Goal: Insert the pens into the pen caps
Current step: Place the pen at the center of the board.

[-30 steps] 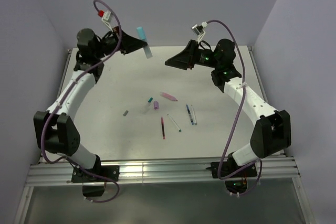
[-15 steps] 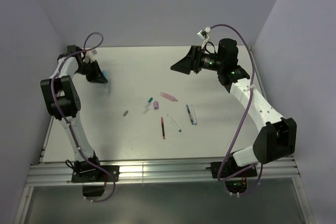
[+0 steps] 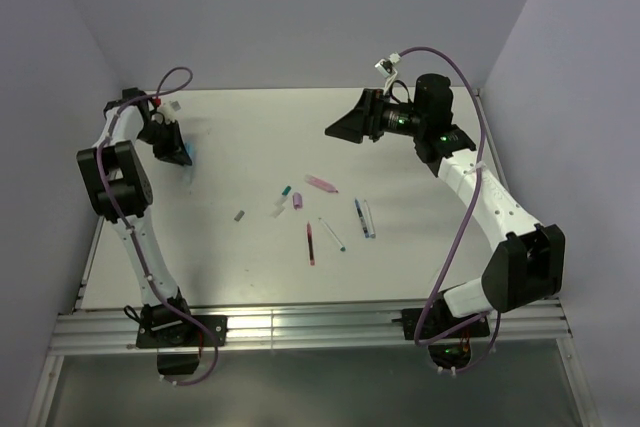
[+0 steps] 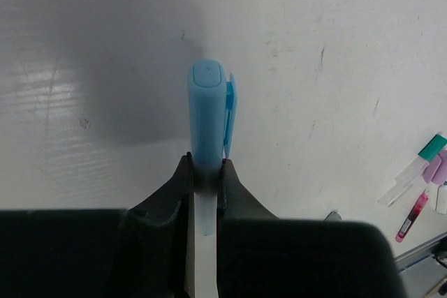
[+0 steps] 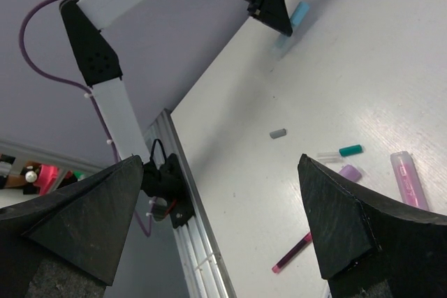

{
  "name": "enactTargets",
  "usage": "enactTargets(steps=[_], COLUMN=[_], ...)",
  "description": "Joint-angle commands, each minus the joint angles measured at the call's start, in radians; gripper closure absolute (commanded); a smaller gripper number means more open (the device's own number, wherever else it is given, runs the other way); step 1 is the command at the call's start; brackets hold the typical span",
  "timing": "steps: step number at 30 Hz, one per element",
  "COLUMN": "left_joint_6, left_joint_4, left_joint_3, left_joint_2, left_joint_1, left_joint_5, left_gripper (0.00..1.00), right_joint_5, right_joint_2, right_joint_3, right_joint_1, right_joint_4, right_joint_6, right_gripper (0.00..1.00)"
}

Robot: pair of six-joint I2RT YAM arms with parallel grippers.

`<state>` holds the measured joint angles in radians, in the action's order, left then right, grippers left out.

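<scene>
Here, left claw (image 4: 206, 174) tight on white pen (image 4: 202, 215) in light-blue cap (image 4: 206, 113), right claw (image 5: 221, 165) wide apart.

No legible text, label, brand, number or sign in any view. Small dark marking on red pen (image 4: 412, 215) barrel, left wrist view: too small to read.
</scene>
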<state>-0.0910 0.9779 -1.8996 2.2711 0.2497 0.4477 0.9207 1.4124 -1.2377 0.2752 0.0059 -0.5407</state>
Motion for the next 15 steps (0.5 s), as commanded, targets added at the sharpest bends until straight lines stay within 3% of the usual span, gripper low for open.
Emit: enactTargets(steps=[1, 10, 15], left_joint_6=[-0.021, 0.005, 0.017], left_joint_4=[0.005, -0.027, -0.050], left_joint_3=[-0.094, -0.139, -0.124], left_joint_2=[0.065, 0.140, 0.125], left_joint_1=[-0.001, -0.009, -0.009], left_joint_5=[0.017, 0.043, 0.040], left_gripper=[0.91, 0.84, 0.70], right_joint_5=[0.014, 0.010, 0.015], right_joint_2=[-0.001, -0.007, -0.007], right_joint_3=[-0.043, -0.037, -0.039], right_joint_1=[0.004, 0.004, 0.004], right_joint_4=[0.008, 0.006, 0.005], right_joint_6=[0.007, 0.013, 0.010], right_gripper=[0.00, 0.00, 0.00])
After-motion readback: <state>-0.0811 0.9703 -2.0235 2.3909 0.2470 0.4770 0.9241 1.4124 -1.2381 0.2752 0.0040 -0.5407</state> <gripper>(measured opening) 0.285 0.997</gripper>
